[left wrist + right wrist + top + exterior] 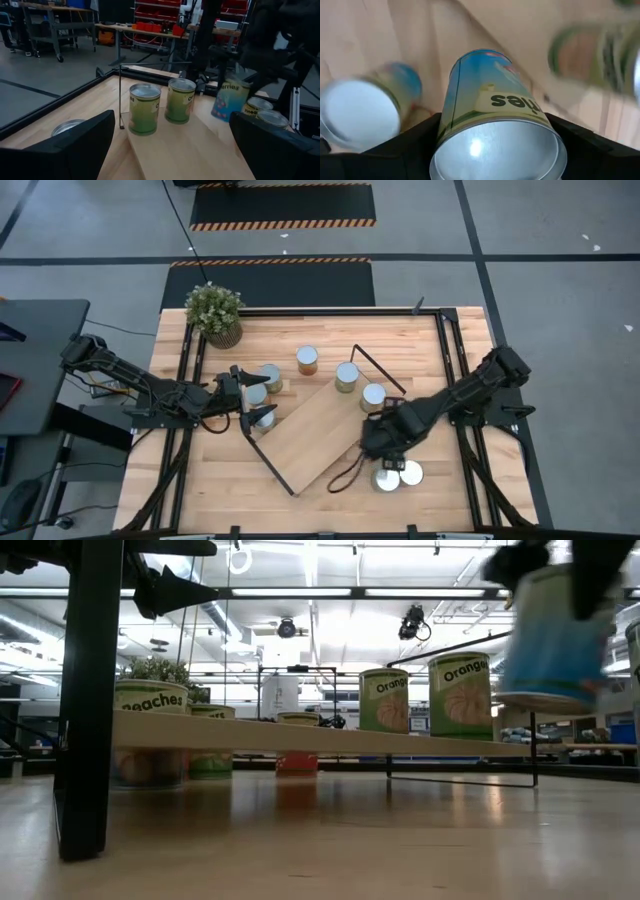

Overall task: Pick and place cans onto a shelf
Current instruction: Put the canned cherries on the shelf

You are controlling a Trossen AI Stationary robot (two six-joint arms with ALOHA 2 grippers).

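The shelf (318,428), a light-wood board with black wire ends, lies slantwise mid-table. Two green-labelled cans (144,108) (180,100) stand on its far end, and an orange-labelled can (307,360) stands on the table behind it. My right gripper (385,438) is shut on a blue-labelled can (492,115) by the shelf's right edge. Two more cans (388,478) (410,473) stand on the table just near of it. My left gripper (256,400) is open and empty at the shelf's left end, with a can (268,377) close on its far side. My right gripper pinches the blue-labelled can between its two fingers (422,137), on opposite sides of the wall near the silvery top end (495,150). The fingers come from above, pointing down. The can (555,635) hangs below them, slightly tilted, lifted clear above the shelf board.
A potted green plant (215,312) stands at the table's far left corner. Black frame rails (452,360) run along the table's left and right sides. Bare board lies on the shelf's near half (300,445).
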